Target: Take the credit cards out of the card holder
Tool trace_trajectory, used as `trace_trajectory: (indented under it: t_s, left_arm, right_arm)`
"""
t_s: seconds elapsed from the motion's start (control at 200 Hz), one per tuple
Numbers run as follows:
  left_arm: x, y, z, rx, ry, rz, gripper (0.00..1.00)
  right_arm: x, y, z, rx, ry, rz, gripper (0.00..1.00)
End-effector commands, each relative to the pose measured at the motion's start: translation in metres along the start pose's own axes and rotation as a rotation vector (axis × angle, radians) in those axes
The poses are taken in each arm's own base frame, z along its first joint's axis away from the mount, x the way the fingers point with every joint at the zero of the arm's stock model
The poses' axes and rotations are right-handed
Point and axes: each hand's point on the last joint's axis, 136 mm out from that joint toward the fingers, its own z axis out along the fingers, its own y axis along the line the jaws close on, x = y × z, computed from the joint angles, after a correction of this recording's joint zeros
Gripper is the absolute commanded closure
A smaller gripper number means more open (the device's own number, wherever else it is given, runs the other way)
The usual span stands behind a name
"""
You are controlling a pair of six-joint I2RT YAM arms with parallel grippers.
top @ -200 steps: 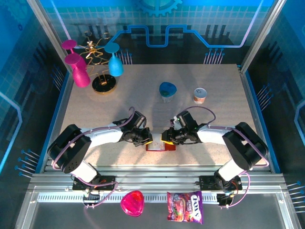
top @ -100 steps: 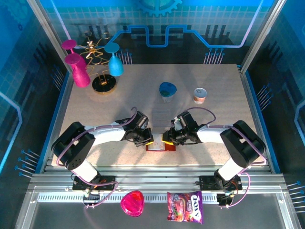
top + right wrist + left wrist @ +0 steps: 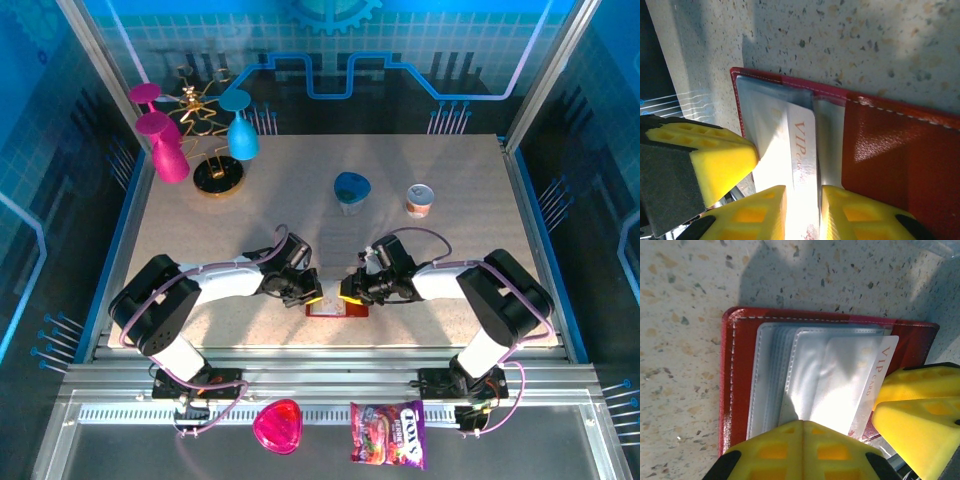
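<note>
Item: small dark red book-style card holder, lying open and flat on the speckled pale stone-look counter, near its front edge and between the two arms. Red cover with pale stitching. Inside is a stack of clear plastic sleeves.

Contents: one pale pinkish-white rectangular card lettered "VIP", partly out of the sleeves, its end projecting toward the holder's middle.

Left claw: yellow foam fingers pressed together, tips over the sleeves at one edge of the holder.

Right claw: yellow fingers narrowly apart, with the card's end in the gap between them. Cannot tell whether the pads actually pinch it.

Elsewhere: blue-lidded clear cup and small white pot on the far half of the counter. Pink heart-shaped dish and colourful candy bag on the front ledge.
</note>
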Motion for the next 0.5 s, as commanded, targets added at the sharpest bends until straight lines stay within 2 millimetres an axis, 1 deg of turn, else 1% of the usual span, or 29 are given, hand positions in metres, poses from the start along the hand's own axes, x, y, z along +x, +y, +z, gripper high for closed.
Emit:
trace_trajectory:
  t_s: [0.0, 0.2, 0.495]
  left_arm:
    - [0.0095, 0.0166, 0.0066, -0.059, 0.042, 0.0, 0.94]
    - [0.0094, 0.0176, 0.0065, -0.063, 0.043, -0.002, 0.94]
    - [0.0091, 0.0189, 0.0049, -0.072, 0.04, 0.003, 0.94]
  right_arm:
    - [0.0037, -0.0095, 0.003, -0.002, 0.019, 0.033, 0.76]
    - [0.0042, -0.0113, 0.0044, -0.009, 0.022, 0.042, 0.78]
    - [0.0031, -0.0131, 0.0008, -0.001, 0.004, 0.04, 0.84]
